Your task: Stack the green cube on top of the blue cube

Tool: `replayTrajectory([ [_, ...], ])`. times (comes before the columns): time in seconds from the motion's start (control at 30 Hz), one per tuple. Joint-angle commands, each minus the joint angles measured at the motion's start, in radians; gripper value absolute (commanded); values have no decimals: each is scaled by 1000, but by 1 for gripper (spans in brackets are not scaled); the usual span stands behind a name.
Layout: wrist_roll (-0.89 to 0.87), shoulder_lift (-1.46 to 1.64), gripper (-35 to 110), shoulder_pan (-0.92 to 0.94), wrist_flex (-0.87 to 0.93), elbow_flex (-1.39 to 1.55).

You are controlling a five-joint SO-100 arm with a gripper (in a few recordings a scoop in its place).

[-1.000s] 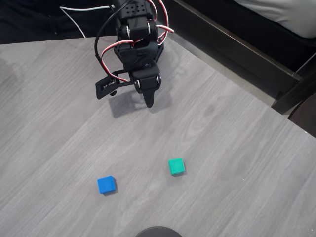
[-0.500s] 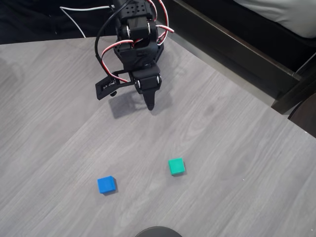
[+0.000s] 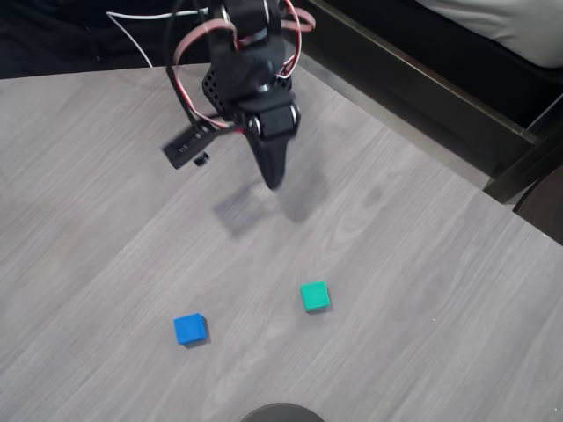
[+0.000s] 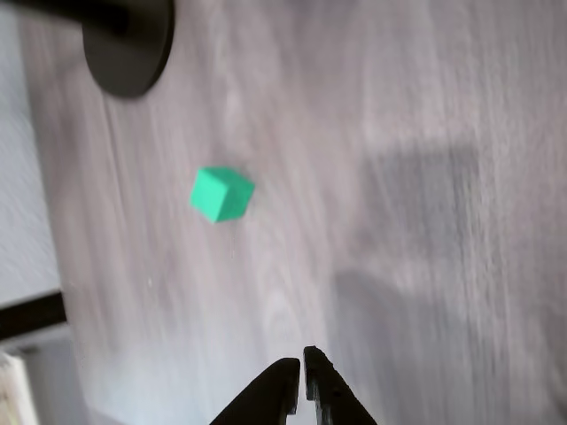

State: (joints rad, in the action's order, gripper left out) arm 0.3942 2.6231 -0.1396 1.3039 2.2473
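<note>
The green cube (image 3: 314, 295) rests on the grey wooden table, right of centre in the overhead view; the wrist view shows this green cube (image 4: 221, 193) well ahead of my fingertips. The blue cube (image 3: 189, 329) sits on the table to its left, a good gap between the two. My black gripper (image 3: 273, 180) hangs above the table's far part, well away from both cubes. Its fingers meet at the tips in the wrist view, so the gripper (image 4: 299, 365) is shut and holds nothing.
A dark round base (image 3: 281, 411) shows at the table's near edge, and appears again as a black disc (image 4: 128, 44) in the wrist view. A dark rail (image 3: 413, 83) runs past the table's far right edge. Bare tabletop (image 3: 422, 290) surrounds the cubes.
The arm has lifted and swung slightly forward and to the right; the gripper tip now sits higher over the table. Both cubes stay where they were.
</note>
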Motion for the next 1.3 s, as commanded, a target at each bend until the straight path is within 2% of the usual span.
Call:
replayTrajectory([
  [0.0,-115,-621,0,-20,52,-624],
  [0.1,-210,-885,0,-37,147,-919],
  [0.2,-213,-1020,0,-57,143,-1014],
  [0.53,-308,-1289,7,-61,91,-1022],
  [0.67,-345,-1327,17,-46,67,-1011],
  [0.93,-357,-1385,26,-72,44,-1015],
  [1.27,-353,-1482,26,-66,-3,-1012],
])
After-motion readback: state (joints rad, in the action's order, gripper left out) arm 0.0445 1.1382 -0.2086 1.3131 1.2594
